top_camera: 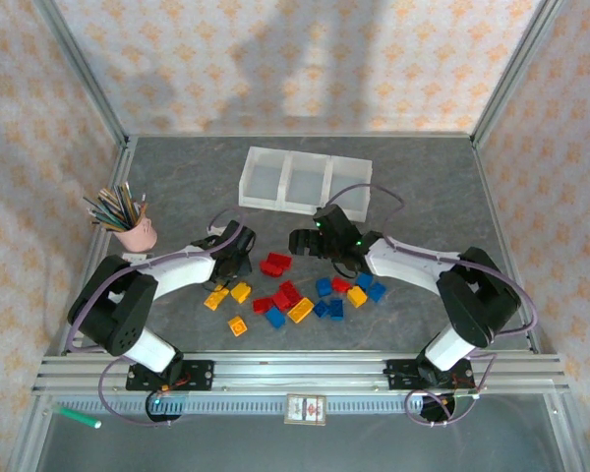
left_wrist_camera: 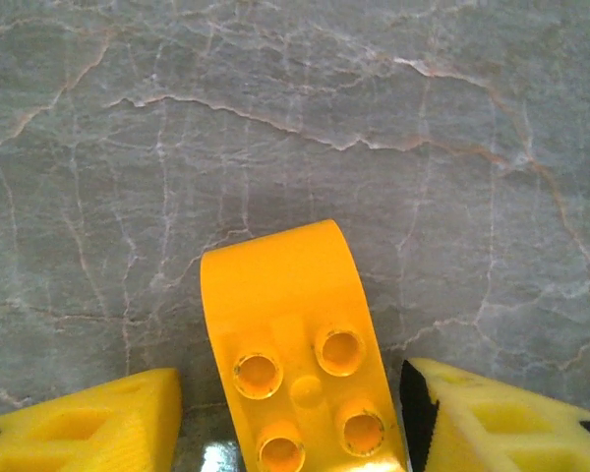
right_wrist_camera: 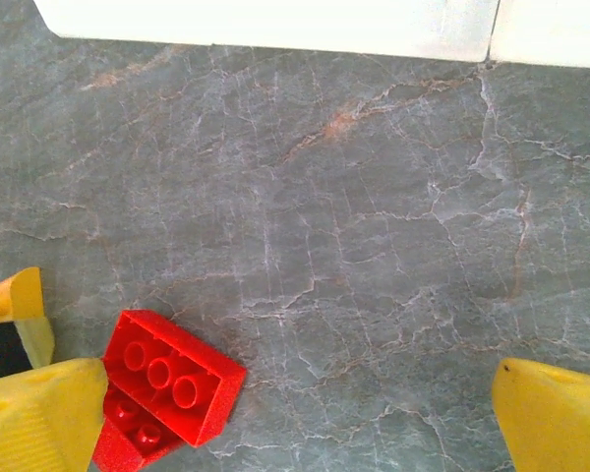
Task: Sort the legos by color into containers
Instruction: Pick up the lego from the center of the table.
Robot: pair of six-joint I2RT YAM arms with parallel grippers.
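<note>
- Nearest the arm bases, a green marker (top_camera: 79,416) lies beyond the table's (top_camera: 423,177) near edge, on the left.
- Farther in, the legos (top_camera: 295,300) lie scattered across the middle of the grey marbled table, with yellow, red and blue bricks mixed in a loose band between the two arms.
- The left gripper (top_camera: 238,258) reaches down at the left end of that band. In the left wrist view, the gripper (left_wrist_camera: 295,423) has a yellow brick (left_wrist_camera: 290,344) between its fingers (left_wrist_camera: 108,423).
- The brick lies studs up. Its long axis points away from the wrist and leans slightly left, and its far end is rounded.
- A gap shows beside the left finger, so the jaws stand apart around the brick and are not clamped on it.
- The right gripper (top_camera: 305,241) hovers past the band's middle, with its jaws spread wide and holding nothing.
- In the right wrist view, a red brick (right_wrist_camera: 172,379) lies underside up just beside the gripper's (right_wrist_camera: 295,393) left finger. Its long axis runs diagonally, and it rests on another red piece.
- At far left, a pink cup (top_camera: 136,234) holds pencils.
- Farthest away, the white tray (top_camera: 275,204) sits with its three compartments in a row running left to right.
</note>
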